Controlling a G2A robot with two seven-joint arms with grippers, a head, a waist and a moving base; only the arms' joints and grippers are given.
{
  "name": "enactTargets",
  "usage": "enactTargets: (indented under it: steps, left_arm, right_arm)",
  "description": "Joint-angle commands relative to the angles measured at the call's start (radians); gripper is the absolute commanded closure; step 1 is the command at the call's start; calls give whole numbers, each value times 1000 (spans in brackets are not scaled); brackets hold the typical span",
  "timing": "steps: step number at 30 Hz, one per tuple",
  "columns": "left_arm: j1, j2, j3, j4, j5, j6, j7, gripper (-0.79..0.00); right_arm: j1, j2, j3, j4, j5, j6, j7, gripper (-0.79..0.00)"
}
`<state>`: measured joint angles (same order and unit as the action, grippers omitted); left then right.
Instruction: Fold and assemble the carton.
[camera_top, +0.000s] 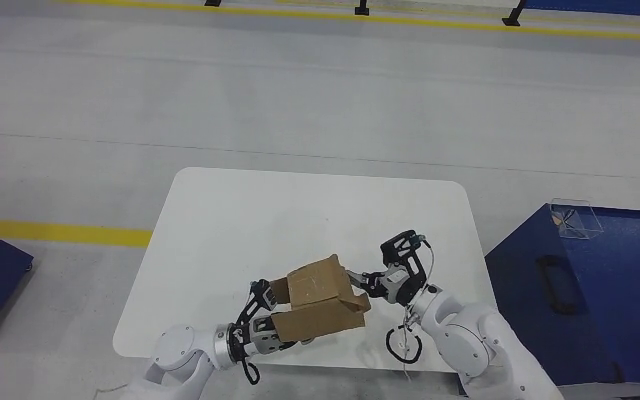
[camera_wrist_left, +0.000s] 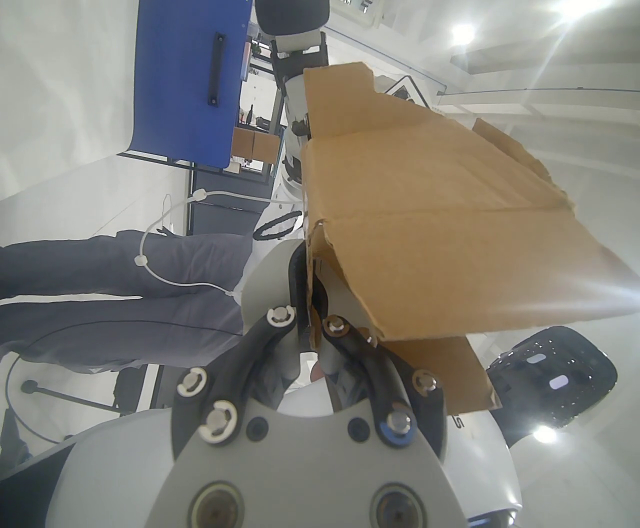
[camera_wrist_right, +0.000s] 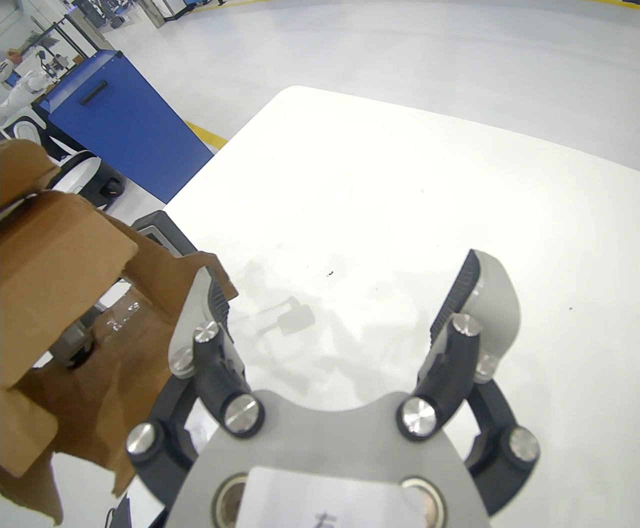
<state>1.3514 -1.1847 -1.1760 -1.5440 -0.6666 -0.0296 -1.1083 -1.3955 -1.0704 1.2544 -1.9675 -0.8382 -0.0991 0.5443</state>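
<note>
Carton (camera_top: 318, 297) aloft over table (camera_top: 300, 210) near edge, flap pinched tight in left gripper (camera_wrist_left: 311, 320); right gripper (camera_wrist_right: 340, 265) splayed wide, one finger (camera_wrist_right: 200, 310) touching cardboard.

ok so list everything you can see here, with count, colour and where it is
carton: 1, brown, partly folded, at the table's near edge between the two arms
table: 1, white, middle of the floor
cabinet: 2, blue, one right of the table, one left of it
clear box: 1, see-through, on top of the right cabinet
floor line: 2, yellow, one running up to the table's left side, one across the far edge of the floor
left claw: 1, black and grey, shut on the carton's edge
right claw: 1, black and grey, open, over the table beside the carton
</note>
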Motion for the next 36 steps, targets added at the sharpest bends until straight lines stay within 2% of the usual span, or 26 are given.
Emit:
enactTargets:
  steps: [1, 11, 17, 30, 36]
  left_arm:
    - [0, 1, 1, 0, -2, -1, -2, 0]
    - [-10, -1, 7, 21, -56, 9, 0, 0]
    - [-6, -1, 10, 14, -50, 9, 23, 0]
    - [12, 0, 21, -2, 13, -58, 95, 0]
    - [12, 1, 21, 1, 27, -64, 109, 0]
  right_arm:
    - [2, -1, -2, 3, -3, 1, -2, -785]
    - [-37, 4, 99, -52, 55, -8, -46, -785]
    - [-98, 6, 127, -135, 97, -66, -83, -785]
    - [-66, -5, 20, -80, 38, -62, -36, -785]
    - [-52, -8, 17, -77, 47, -55, -42, -785]
